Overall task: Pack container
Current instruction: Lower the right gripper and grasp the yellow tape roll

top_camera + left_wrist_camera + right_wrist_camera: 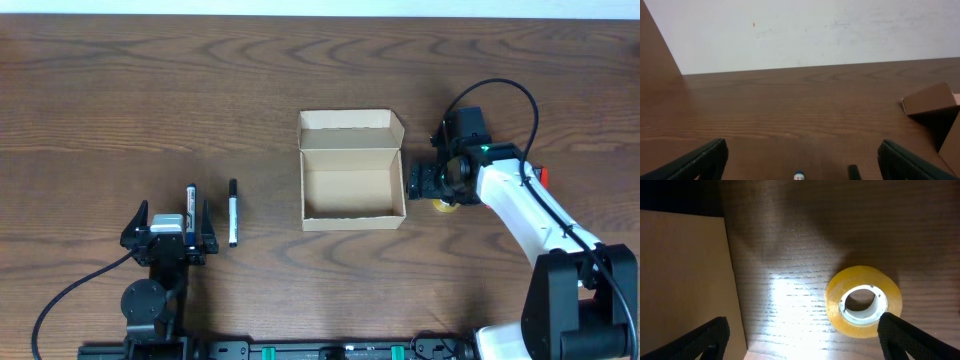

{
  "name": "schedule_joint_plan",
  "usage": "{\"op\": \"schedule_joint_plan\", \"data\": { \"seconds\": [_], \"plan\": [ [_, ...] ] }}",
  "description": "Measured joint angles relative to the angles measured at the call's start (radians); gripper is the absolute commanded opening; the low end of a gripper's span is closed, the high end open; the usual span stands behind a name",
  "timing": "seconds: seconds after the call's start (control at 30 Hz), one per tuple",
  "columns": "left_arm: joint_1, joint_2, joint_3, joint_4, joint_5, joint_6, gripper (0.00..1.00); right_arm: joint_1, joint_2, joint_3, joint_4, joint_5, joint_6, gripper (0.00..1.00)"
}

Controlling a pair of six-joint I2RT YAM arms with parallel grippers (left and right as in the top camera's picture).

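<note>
Date/run: pack container, single-moment entry.
Container: cardboard box (352, 170), mid worktop (120, 90), open; lid flap (350, 130) folded back on far side. Interior looks bare, nothing packed yet.
Right gripper (803, 330): jaws spread wide, grasping nothing, pointing down at tape roll (863, 301).
Tape roll: yellowish, lies flat, white core (860, 300) facing up, on worktop just beside box's right wall. Not touching it, as far as wrist view shows.
Left gripper (802, 150): jaws fully released, empty, high over worktop, well apart from box.
Pens: blue-tipped pen (799, 175) shows its end between left jaws; second pen (233, 212) lies just beside, toward box. Both on worktop.
Step in hand (est.): right arm lining up to pick the roll; progress = early.
How to do it well:
- Roll sits off-centre, nearer the finger at wrist view's right edge. Shift gripper that way before descending so the roll is centred.
- Grip opts: span the outer dia., or pinch one wall w/ one finger in the core. Wall pinch prob. firmer.
- Box wall is close to the other finger; keep clear so the box isn't nudged.
- Lift straight up, cross over right wall, release low inside.
Risk: off-centre close pushes the roll sideways, no grip.
</note>
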Motion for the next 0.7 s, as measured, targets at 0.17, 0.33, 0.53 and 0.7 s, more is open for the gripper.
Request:
{"op": "schedule_joint_plan", "data": {
  "seconds": [0.17, 0.33, 0.53, 0.7],
  "plan": [
    [0.000, 0.000, 0.000, 0.000, 0.000, 0.000, 0.95, 0.000, 0.020, 0.000, 0.024, 0.002, 0.000, 0.91],
    [0.000, 0.000, 0.000, 0.000, 0.000, 0.000, 0.95, 0.000, 0.071, 0.000, 0.049, 0.002, 0.000, 0.91],
    [0.000, 0.000, 0.000, 0.000, 0.000, 0.000, 0.95, 0.000, 0.109, 0.000, 0.056, 0.007, 0.000, 0.88],
    [0.000, 0.000, 0.000, 0.000, 0.000, 0.000, 0.95, 0.000, 0.121, 0.009, 0.056, 0.019, 0.000, 0.85]
  ]
}}
